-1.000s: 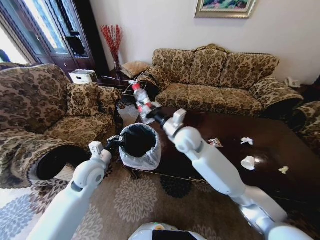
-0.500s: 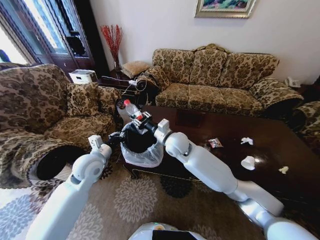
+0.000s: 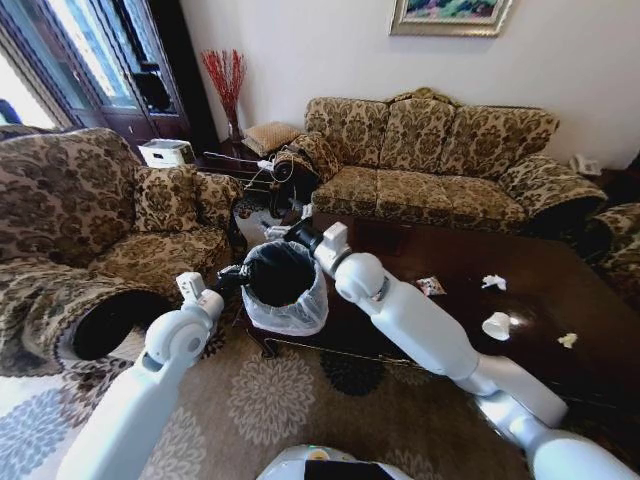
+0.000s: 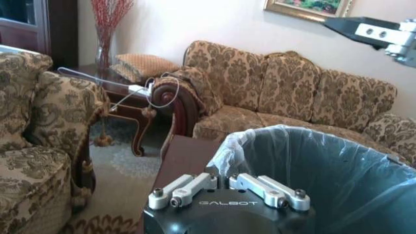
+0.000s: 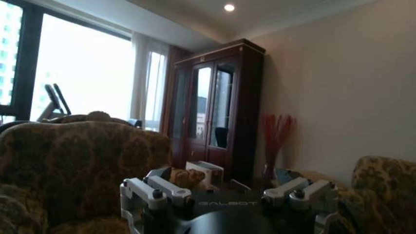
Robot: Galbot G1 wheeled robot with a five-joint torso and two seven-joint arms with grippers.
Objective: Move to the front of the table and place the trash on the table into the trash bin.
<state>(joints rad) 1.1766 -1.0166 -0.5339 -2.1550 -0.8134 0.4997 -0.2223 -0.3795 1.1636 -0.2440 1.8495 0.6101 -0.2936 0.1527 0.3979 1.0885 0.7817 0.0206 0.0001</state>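
1. Here the trash bin (image 3: 284, 284), round and dark with a whitish bag folded over its rim, hangs at the table's (image 3: 560, 290) corner, gripped at its rim by the left gripper (image 3: 237, 277).
2. The right gripper (image 3: 297, 232) hovers over the bin's far rim, jaws spread, empty.
3. White scraps (image 3: 498, 324) lie on the table, well apart from the bin.

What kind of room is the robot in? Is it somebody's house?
It looks like a living room in a home. There is a patterned sofa with a framed picture above it, a matching armchair, a dark wooden coffee table and a floral rug.
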